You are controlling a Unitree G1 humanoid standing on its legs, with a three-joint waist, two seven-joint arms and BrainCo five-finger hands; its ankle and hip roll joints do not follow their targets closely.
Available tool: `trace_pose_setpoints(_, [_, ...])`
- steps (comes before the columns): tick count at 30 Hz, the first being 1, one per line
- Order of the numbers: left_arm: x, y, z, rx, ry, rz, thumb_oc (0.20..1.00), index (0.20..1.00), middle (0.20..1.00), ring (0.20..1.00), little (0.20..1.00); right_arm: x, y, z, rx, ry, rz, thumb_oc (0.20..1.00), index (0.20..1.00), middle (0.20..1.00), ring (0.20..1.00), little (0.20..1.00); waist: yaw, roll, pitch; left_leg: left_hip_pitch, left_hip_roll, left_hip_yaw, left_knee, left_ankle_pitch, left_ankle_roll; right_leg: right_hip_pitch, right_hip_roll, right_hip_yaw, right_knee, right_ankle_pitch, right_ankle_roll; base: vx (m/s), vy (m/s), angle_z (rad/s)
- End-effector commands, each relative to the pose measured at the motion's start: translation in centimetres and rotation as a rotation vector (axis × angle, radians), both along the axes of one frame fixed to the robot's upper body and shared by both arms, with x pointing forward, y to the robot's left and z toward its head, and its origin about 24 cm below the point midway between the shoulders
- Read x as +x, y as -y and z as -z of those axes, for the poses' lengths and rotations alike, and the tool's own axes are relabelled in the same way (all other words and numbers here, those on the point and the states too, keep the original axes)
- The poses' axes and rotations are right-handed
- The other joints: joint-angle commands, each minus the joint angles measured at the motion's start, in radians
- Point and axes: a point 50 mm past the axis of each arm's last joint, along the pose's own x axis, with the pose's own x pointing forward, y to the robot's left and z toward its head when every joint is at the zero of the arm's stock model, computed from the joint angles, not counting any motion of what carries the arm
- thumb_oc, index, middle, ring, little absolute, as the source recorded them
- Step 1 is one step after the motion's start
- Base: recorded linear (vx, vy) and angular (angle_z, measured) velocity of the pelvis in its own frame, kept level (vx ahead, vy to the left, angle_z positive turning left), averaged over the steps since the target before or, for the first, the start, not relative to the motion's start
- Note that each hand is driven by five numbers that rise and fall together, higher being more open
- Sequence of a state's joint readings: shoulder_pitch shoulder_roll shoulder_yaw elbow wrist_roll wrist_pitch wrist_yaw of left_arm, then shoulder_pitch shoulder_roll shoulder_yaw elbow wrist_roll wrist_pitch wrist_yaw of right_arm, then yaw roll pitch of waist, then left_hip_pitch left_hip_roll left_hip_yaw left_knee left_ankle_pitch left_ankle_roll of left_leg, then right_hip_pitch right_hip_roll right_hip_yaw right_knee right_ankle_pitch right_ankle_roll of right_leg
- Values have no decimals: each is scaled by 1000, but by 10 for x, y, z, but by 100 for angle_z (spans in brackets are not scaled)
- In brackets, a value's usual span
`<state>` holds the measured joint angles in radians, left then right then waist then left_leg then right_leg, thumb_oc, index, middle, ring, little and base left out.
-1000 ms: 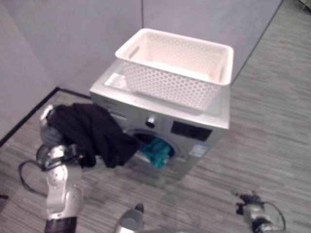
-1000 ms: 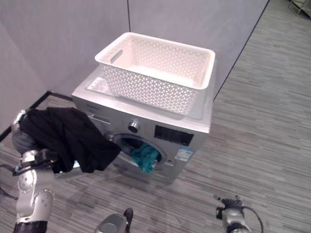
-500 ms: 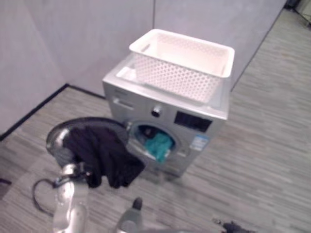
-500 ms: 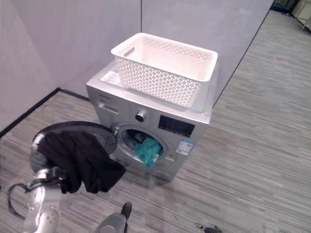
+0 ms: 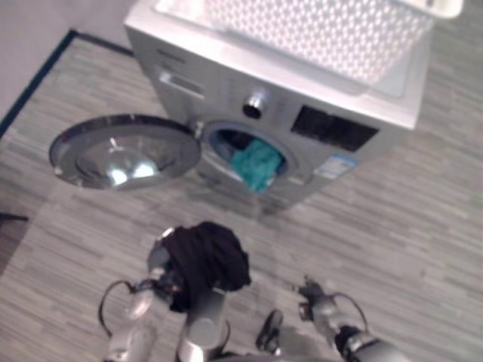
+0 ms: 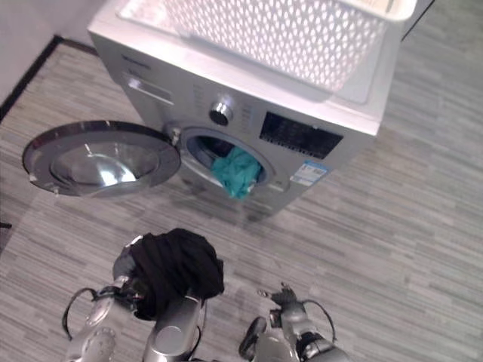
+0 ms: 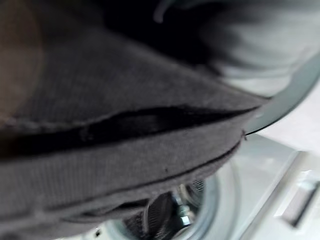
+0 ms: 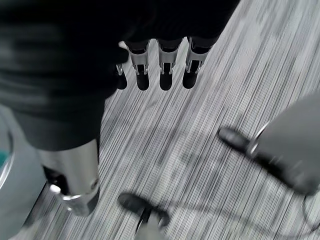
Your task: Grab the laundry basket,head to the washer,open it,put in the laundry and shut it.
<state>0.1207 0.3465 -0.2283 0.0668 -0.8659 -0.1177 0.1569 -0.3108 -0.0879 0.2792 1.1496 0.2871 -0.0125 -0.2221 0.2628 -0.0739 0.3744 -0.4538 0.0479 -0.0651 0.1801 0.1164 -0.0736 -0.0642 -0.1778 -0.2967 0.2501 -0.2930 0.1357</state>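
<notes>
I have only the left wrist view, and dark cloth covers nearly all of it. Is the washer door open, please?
Observer: Yes. The washer door is swung wide open, on the robot's left side of the washer.
Operator: Is something already in the drum?
Observer: A teal cloth sits in the washer's opening and hangs over its lower edge.
Operator: And the right hand, is it free?
Observer: The right hand hangs over the floor with straight fingers, holding nothing.
</notes>
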Motion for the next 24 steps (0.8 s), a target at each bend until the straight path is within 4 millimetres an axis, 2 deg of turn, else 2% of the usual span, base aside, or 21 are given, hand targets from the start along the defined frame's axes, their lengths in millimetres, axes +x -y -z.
trace_pose_setpoints(1, [17, 15, -22, -2, 118, 5, 200, 200, 200, 200, 200, 17, -5, -13, 17, 86, 43, 1000, 1000, 1000, 1000, 1000, -11, 4, 0, -82, -13, 17, -8, -11, 44, 29, 41, -25, -50, 40, -76, -22, 24, -8])
trace_pose_setpoints(2, [18, 15, -22, -2, 120, 5, 200, 200, 200, 200, 200, 17, -5, -13, 16, 87, 43, 1000, 1000, 1000, 1000, 1000, -11, 4, 1, -83, -13, 17, -8, -11, 44, 29, 42, -25, -50, 41, -76, -18, 29, -3])
trace_pose_setpoints(6, [44, 32, -36, 0, 176, 0, 200, 200, 200, 200, 200, 48, -13, -36, 18, 185, 44, 1000, 1000, 1000, 1000, 1000, -12, -5, 21, -125, -22, 17, -4, -10, 42, 0, 42, -23, -75, 57, -76, 0, 6, 1])
trace_pose_setpoints(9, [63, 45, -57, 1, 252, 8, 200, 200, 200, 200, 200, 76, -17, -62, 25, 286, 68, 1000, 1000, 1000, 1000, 1000, -6, -12, 40, -156, -26, 16, 0, -12, 39, -23, 41, -24, -82, 65, -75, 0, 0, 0])
trace_pose_setpoints(11, [75, 59, -76, -10, 317, 18, 200, 200, 200, 200, 200, 100, -20, -88, 30, 374, 97, 1000, 1000, 1000, 1000, 1000, -3, -12, 57, -187, -34, 14, 6, -12, 36, -44, 42, -29, -84, 69, -78, 0, 0, 0])
trace_pose_setpoints(12, [76, 59, -76, -10, 319, 19, 200, 200, 200, 200, 200, 100, -19, -88, 30, 376, 97, 1000, 1000, 1000, 1000, 1000, -3, -12, 58, -188, -34, 14, 6, -12, 36, -44, 42, -29, -84, 69, -78, 0, 0, 0])
trace_pose_setpoints(15, [80, 72, -86, -27, 350, 44, 200, 200, 200, 200, 200, 119, -17, -110, 56, 433, 165, 1000, 1000, 1000, 1000, 1000, 8, -9, 69, -208, -45, 10, -2, -10, 32, -53, 43, -35, -100, 75, -76, 20, -4, 10])
trace_pose_setpoints(17, [84, 79, -93, -35, 372, 55, 200, 200, 200, 200, 200, 136, -15, -134, 73, 499, 211, 1000, 1000, 1000, 1000, 1000, 24, -10, 82, -227, -54, 12, -10, -9, 28, -57, 44, -43, -122, 86, -70, 22, 3, 11])
trace_pose_setpoints(20, [86, 84, -96, -41, 381, 65, 200, 200, 200, 200, 200, 144, -15, -145, 89, 531, 234, 1000, 1000, 1000, 1000, 1000, 37, -7, 93, -241, -58, 10, -8, -10, 28, -63, 43, -45, -130, 94, -66, 6, 5, 9])
trace_pose_setpoints(21, [85, 86, -98, -51, 390, 69, 200, 200, 200, 200, 200, 150, -13, -157, 106, 561, 266, 1000, 1000, 1000, 1000, 1000, 49, -3, 102, -254, -64, 10, -5, -14, 28, -67, 42, -51, -138, 96, -65, 20, -13, 7])
trace_pose_setpoints(24, [85, 88, -100, -47, 402, 76, 200, 200, 200, 200, 200, 155, -8, -166, 117, 583, 307, 1000, 1000, 1000, 1000, 1000, 60, 5, 113, -271, -70, 9, 1, -17, 27, -69, 42, -57, -144, 94, -65, 18, -15, 11])
